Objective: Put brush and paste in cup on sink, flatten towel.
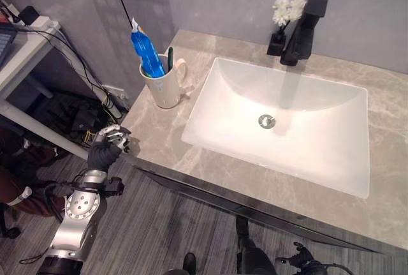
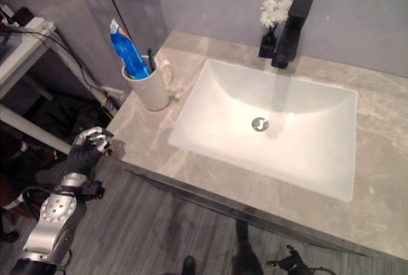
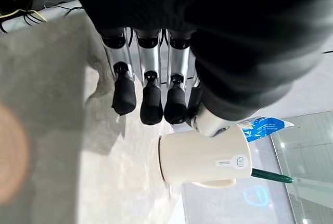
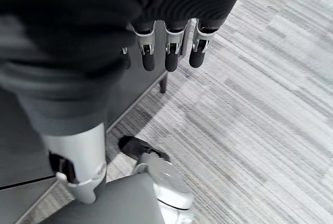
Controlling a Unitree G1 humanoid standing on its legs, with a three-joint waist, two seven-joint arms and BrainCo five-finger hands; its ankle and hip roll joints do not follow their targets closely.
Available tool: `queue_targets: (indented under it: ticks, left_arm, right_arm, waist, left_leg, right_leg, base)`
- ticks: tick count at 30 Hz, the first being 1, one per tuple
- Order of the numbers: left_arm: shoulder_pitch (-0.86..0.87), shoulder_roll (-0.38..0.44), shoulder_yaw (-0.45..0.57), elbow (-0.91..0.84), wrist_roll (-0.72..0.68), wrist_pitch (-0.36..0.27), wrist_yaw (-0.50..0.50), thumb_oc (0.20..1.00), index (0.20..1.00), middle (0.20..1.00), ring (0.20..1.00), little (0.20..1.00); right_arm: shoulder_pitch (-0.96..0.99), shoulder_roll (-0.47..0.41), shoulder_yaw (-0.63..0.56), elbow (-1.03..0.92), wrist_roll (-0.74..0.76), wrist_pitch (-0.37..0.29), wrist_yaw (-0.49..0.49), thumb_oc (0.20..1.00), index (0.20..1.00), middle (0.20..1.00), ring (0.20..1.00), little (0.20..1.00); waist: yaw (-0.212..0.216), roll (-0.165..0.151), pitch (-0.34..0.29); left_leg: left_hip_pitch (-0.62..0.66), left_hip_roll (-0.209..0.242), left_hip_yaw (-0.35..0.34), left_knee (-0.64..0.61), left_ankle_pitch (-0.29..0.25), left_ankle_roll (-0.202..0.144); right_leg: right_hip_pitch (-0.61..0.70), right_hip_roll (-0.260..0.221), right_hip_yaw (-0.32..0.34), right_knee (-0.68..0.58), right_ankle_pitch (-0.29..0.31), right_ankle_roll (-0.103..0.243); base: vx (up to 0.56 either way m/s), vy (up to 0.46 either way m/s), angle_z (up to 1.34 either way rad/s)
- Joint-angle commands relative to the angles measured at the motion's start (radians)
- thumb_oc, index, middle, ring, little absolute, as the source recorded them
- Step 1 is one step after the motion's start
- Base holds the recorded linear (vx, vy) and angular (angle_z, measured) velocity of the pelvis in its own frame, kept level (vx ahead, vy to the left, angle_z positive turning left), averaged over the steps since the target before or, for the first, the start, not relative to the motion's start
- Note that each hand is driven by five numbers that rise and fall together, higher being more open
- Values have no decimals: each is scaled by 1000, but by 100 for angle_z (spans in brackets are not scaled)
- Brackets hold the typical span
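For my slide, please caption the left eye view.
Toothpaste and toothbrush stand in cup beside sink; left hand at counter edge.

You see the cup (image 1: 167,86) beside the sink (image 1: 319,154) holding paste (image 1: 146,50) and brush (image 1: 169,58); the left hand (image 1: 106,148) hangs at the counter's (image 1: 159,141) corner.

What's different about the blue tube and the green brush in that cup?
The tube is bright blue, wide and flat, with a white crimped end on top; the brush is dark green and thin. The tube rises well above the cup rim, while the brush pokes out only a little. The tube leans toward the wall side; the brush stands nearer the cup's handle. Both stand inside the cup on the counter.
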Motion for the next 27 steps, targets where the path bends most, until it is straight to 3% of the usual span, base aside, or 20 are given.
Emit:
queue_targets:
  ticks: [1,10,27]
  left_arm:
    - [-52,54,35,-31,7,-39,30,200,200,200,200,200]
    - [-123,79,-39,-39,-101,-19,-10,200,200,200,200,200]
    - [-286,45,-99,55,-161,-31,62,200,200,200,200,200]
  right_arm:
    - [-4,10,28,-5,30,0,2,1000,1000,1000,1000,1000]
    - [-26,13,46,9,26,18,7,1000,1000,1000,1000,1000]
    - [-39,11,90,-29,38,13,1,1000,1000,1000,1000,1000]
  waist:
    - [-25,-42,-5]
    - [-40,-34,-3]
    - [-68,-37,3]
  left_leg:
    - [28,-67,-27,-14,-13,15]
    - [4,-57,-37,-22,-4,7]
    - [-16,-46,-26,-22,-8,-1]
  right_leg:
    - [-100,-21,28,14,59,38]
    - [-123,-20,17,18,56,31]
    - [-165,-6,24,40,42,26]
  base:
    - [-1,-9,3]
    - [6,-13,5]
    - [7,-2,1]
